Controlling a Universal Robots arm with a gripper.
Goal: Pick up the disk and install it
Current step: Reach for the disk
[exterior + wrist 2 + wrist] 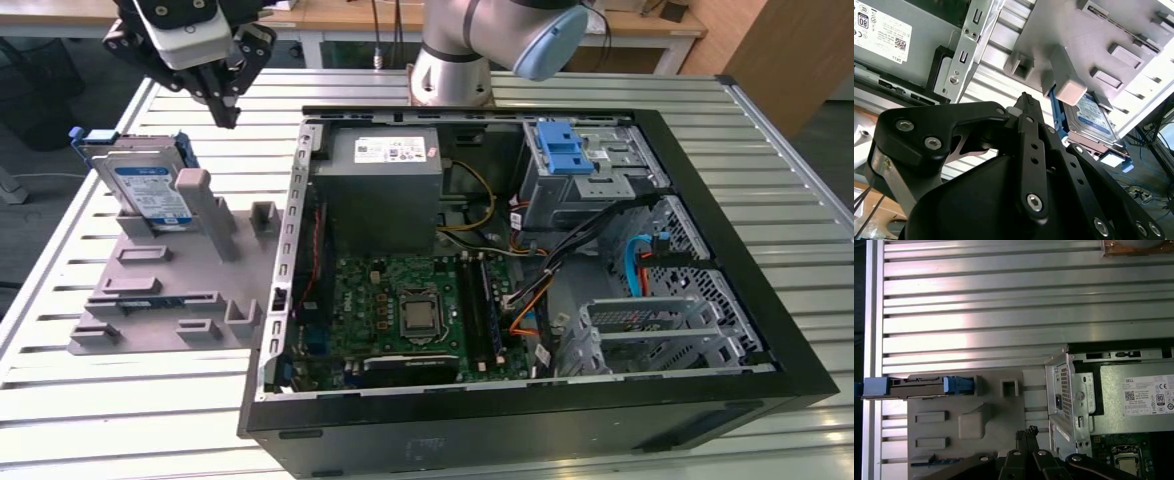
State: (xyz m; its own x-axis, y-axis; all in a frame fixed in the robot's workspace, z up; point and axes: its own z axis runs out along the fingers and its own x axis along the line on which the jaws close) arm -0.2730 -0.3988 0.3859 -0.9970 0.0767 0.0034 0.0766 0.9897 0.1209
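Slatted table (801,150) is being occupied by open PC case (534,250). Grey fixture (160,300) is being seen just beside case, on the exterior view's left. Disk (144,190) is being supported on edge in fixture, outside case. Gripper (224,112) is being held above fixture near case's corner, fingers closed together w/ nothing gripped.

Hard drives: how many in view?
1: silver hard drive in blue plastic caddy, on edge in grey plastic fixture at the exterior view's left. Metal case bays may hide others.
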